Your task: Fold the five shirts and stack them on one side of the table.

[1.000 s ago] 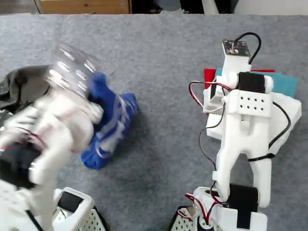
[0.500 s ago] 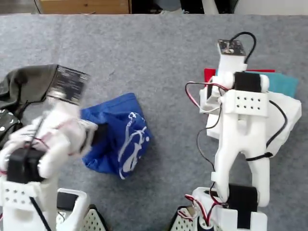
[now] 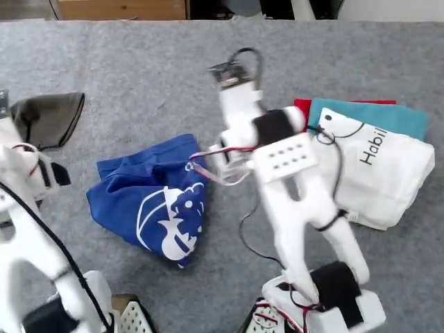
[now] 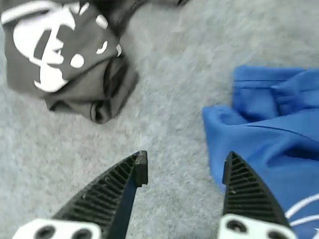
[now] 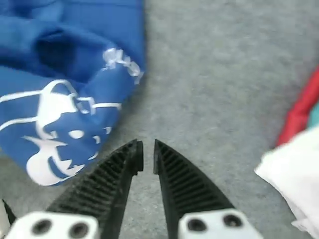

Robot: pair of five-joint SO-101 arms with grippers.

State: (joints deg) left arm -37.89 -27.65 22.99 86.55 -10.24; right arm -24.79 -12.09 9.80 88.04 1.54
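Note:
A crumpled blue shirt (image 3: 149, 201) with a white print lies on the grey table left of centre. My left gripper (image 4: 187, 167) hangs open and empty over bare table between the blue shirt (image 4: 269, 129) and a dark shirt (image 4: 65, 55) with a white print. My right gripper (image 5: 147, 149) is shut on nothing, hovering just beside the blue shirt's (image 5: 65, 74) printed edge. At the right side lie a red shirt (image 3: 302, 107), a teal shirt (image 3: 374, 114) and a white shirt (image 3: 374, 173), folded and overlapping.
The dark shirt (image 3: 48, 118) lies bunched at the table's left edge, by the left arm (image 3: 28, 208). The right arm (image 3: 291, 180) leans across the middle of the table. A wooden cabinet (image 3: 121, 8) stands past the far edge.
The left arm let go of the blue shirt and drew back to the left edge. The shirt now lies crumpled on the table. The right arm swung from the stack toward the blue shirt.

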